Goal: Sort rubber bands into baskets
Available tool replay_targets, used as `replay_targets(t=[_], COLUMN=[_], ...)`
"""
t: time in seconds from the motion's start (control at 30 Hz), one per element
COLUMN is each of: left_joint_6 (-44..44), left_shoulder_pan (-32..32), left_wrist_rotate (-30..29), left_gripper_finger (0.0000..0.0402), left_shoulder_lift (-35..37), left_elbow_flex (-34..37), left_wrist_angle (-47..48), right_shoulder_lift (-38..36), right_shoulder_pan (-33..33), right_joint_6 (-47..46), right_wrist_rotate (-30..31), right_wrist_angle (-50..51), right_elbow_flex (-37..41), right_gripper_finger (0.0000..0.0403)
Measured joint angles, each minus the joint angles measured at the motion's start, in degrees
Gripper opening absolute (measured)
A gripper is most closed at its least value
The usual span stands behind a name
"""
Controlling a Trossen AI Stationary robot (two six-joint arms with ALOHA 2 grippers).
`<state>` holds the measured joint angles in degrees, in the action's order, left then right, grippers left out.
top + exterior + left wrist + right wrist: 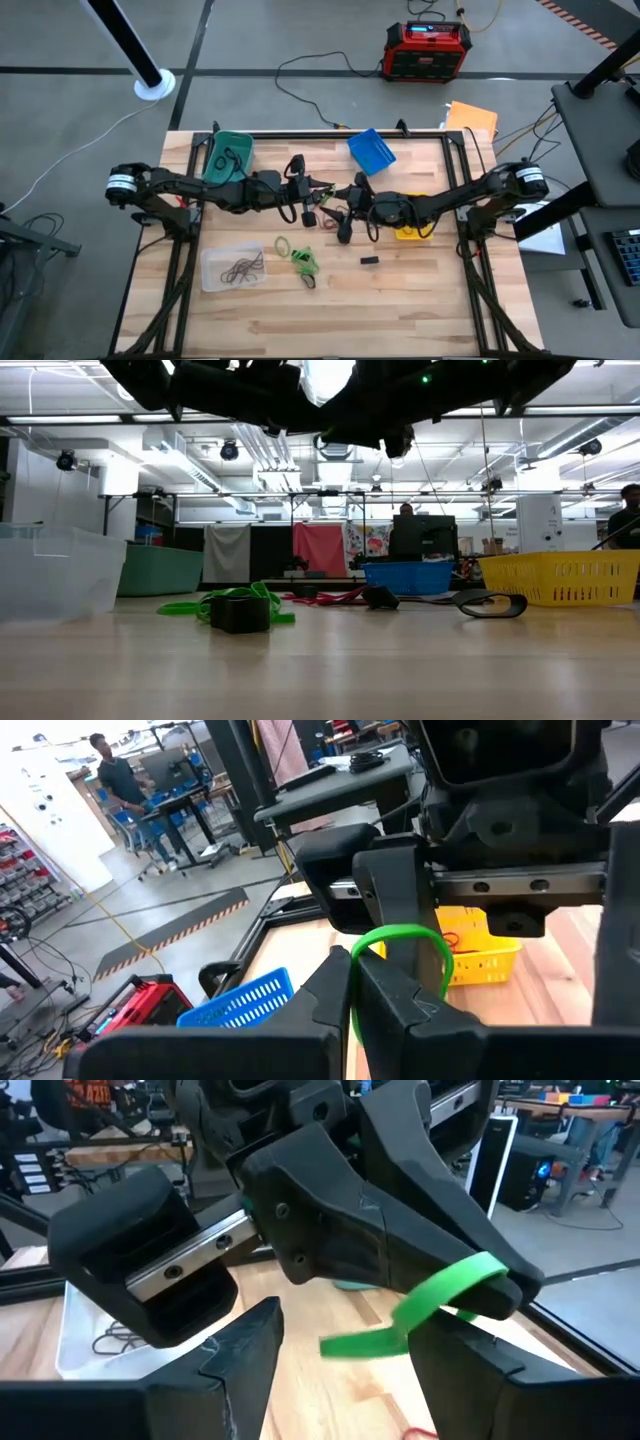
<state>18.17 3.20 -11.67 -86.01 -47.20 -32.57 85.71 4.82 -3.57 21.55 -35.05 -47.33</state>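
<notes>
My left gripper (322, 194) is shut on a bright green rubber band (402, 933) above the table's middle. My right gripper (340, 203) faces it, open; in the right wrist view its fingers (245, 1355) stand on either side of the band (440, 1295), and I see no touch. More green bands (303, 260) lie on the table. The clear basket (210, 275) holds dark bands. The teal basket (228, 152), the blue basket (371, 150) and the yellow basket (412, 232), partly under the right arm, stand at the back and right. My left gripper pinches the green band between its two fingertips (352, 965). The fingers lie about level and point toward the table's right. The rest of the band stands out past the tips as a loop (365, 1344), lifted clear of the table.
A small black block (370, 260) lies right of the green bands. Red bands (330, 597) and a black band (490, 605) lie under the grippers. People stand at benches in the room behind. Bare wood shows along the table's near edge.
</notes>
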Motion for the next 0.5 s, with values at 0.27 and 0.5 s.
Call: replay_targets(t=[0.27,0.5], left_joint_6=[0.0,-0.5], left_shoulder_pan=[0.0,0.0], left_wrist_rotate=[0.0,0.0], left_gripper_finger=[0.0000,0.0001], left_shoulder_lift=[0.0,0.0], left_elbow_flex=[0.0,0.0], left_wrist_angle=[0.1,0.2], right_shoulder_lift=[0.0,-0.1], right_shoulder_pan=[-0.2,-0.5], right_joint_6=[-0.2,-0.3], right_wrist_rotate=[0.1,0.1], right_wrist_angle=[0.0,0.1], right_elbow_flex=[0.0,0.0], right_gripper_finger=[0.0126,0.0016])
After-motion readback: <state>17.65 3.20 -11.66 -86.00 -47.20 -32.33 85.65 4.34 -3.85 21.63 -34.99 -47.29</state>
